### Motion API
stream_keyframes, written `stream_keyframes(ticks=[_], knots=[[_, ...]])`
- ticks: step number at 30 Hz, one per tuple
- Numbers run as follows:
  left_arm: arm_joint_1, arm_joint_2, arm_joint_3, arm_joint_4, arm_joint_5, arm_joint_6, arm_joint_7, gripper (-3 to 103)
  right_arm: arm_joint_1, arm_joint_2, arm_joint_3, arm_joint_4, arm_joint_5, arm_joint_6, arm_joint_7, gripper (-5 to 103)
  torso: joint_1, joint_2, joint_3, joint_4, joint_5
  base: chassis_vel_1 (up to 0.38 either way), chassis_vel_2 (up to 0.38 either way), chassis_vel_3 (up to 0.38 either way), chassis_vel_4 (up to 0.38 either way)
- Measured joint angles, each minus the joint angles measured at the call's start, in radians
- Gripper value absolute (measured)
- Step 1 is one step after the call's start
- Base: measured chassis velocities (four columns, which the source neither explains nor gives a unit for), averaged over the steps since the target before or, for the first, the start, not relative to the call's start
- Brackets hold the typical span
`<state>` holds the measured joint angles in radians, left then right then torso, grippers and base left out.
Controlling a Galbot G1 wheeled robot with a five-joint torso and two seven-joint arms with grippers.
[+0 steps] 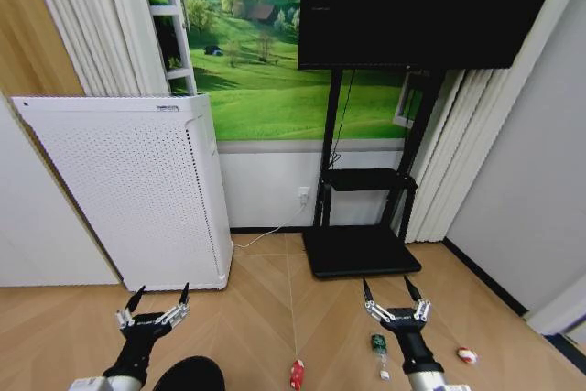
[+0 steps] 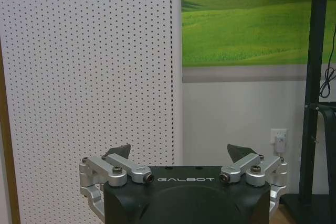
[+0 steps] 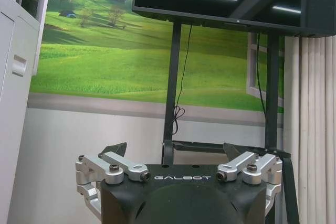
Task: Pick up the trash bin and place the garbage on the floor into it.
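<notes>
I am holding my left gripper (image 1: 158, 298) and right gripper (image 1: 393, 291) spread, grasping nothing. The bin (image 1: 189, 374) is sitting below my left; it looks light, so I judge its rim the place to grip.

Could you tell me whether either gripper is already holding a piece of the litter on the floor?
No: the left gripper and right gripper are both open and empty, while the red wrapper lies on the floor.

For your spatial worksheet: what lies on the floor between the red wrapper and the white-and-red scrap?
In the head view, the small green bottle lies between the red wrapper and the white-and-red scrap.
</notes>
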<state>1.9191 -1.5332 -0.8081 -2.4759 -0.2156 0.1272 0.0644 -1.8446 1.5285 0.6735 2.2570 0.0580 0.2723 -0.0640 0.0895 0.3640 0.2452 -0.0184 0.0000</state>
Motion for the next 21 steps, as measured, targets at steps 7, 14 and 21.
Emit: stream_keyframes(ticks=[7, 14, 21], knots=[[0.0, -0.001, 0.003, 0.001, 0.0, 0.0, 0.003, 100, 0.0, -0.001, 0.003, -0.002, 0.0, 0.0, 0.003, 100, -0.009, -0.029, -0.019, 0.0, 0.0, 0.0, 0.0, 0.0, 0.0], [0.0, -0.001, 0.003, 0.002, 0.0, -0.001, 0.003, 100, 0.0, 0.0, 0.003, -0.003, 0.0, 0.001, 0.003, 100, -0.019, -0.055, -0.036, 0.0, 0.0, 0.0, 0.0, 0.0, 0.0], [-0.001, -0.001, 0.003, 0.004, 0.0, -0.002, 0.003, 100, 0.0, 0.0, 0.002, -0.004, -0.001, 0.001, 0.003, 100, -0.027, -0.083, -0.057, 0.0, 0.0, 0.0, 0.0, 0.0, 0.0]])
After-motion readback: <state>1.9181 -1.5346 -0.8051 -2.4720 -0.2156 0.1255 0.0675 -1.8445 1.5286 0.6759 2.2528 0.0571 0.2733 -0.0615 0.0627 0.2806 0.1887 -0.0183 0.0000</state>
